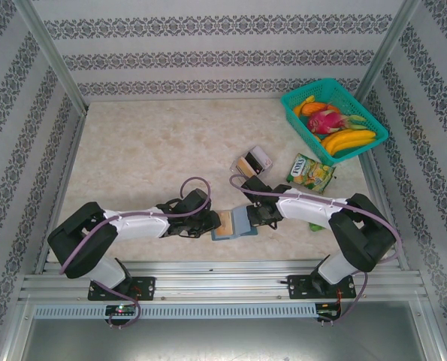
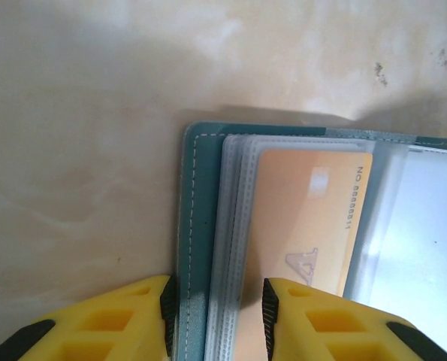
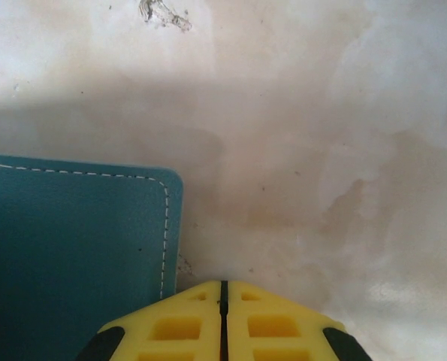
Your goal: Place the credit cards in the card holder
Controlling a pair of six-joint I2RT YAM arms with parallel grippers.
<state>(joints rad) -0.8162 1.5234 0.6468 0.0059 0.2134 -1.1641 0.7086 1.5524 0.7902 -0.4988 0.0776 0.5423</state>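
Two end effectors are down low on the surface, and the card holder lies open between them. My left end effector is released, its yellow fingers standing apart. In the gap between them I see the card holder's teal stitched edge and a stack of clear sleeves, though I can't tell whether the pads press on either. Just ahead of its right-hand finger lies a tan-gold credit card, flat against the sleeves, and whether it's tucked into a pocket I can't say. My right end effector is clenched, fingers tight together with nothing between them, and the card holder's rounded corner sits just to its left. From above, more credit cards lie well beyond the right end effector. A green snack packet sits farther out to its right, with a teal basket of fruit past that.
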